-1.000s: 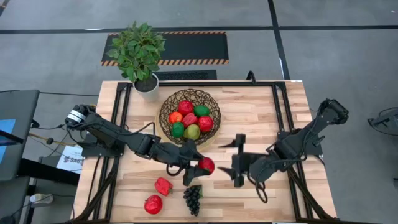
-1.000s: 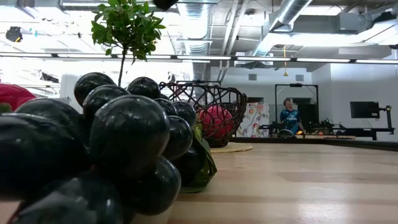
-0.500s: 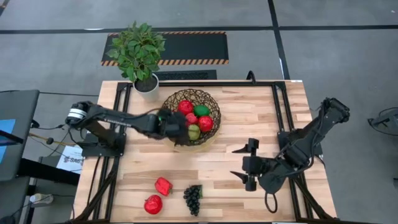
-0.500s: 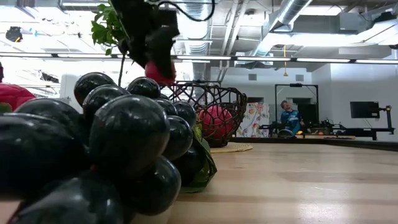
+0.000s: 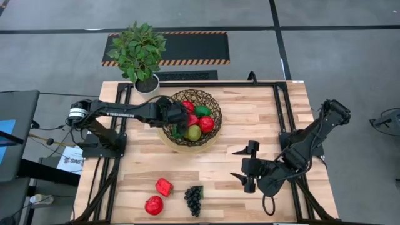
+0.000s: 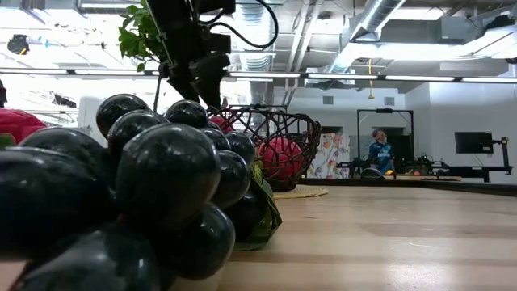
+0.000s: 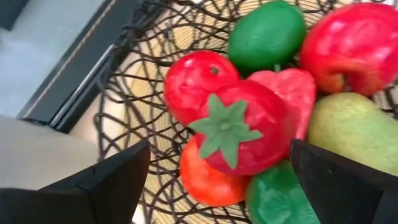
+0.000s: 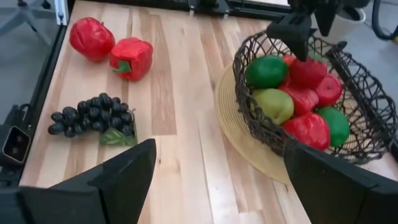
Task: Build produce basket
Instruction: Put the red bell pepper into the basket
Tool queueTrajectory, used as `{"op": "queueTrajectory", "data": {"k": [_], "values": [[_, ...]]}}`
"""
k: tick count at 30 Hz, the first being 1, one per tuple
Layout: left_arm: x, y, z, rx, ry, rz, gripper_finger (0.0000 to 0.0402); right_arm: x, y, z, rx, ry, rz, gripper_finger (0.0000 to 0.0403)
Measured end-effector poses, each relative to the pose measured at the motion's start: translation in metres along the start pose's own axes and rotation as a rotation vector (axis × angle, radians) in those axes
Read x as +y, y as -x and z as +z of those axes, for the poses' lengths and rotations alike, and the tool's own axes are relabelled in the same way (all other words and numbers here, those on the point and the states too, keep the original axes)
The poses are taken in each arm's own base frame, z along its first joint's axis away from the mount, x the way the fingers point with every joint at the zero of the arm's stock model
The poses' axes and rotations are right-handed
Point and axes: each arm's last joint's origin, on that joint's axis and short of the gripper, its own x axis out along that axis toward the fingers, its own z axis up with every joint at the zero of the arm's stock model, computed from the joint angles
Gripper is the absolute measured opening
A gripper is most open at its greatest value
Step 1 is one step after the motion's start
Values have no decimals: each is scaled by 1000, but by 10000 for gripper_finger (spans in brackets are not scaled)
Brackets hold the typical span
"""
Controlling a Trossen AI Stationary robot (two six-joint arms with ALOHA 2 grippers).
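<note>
directly under open left end effector (image 7: 211,180), tomato (image 7: 239,134), in basket (image 7: 130,118)

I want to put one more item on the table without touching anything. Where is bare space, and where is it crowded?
Bare wood lies between the basket and the right end effector, and right of the basket. The near edge is crowded by two red pieces and the grape bunch; the left end effector is over the basket.

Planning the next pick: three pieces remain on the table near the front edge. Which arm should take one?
Right, probably. The right gripper hangs open over bare table, nearer the grapes and red pieces. The left gripper is open over the basket.
</note>
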Motion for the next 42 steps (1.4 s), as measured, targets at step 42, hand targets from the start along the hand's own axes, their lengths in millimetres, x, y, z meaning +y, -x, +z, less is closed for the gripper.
{"op": "queueTrajectory", "data": {"k": [42], "values": [[-97, 189, -188, 43, 115, -542, 371, 84, -145, 15, -421, -213, 135, 368]]}}
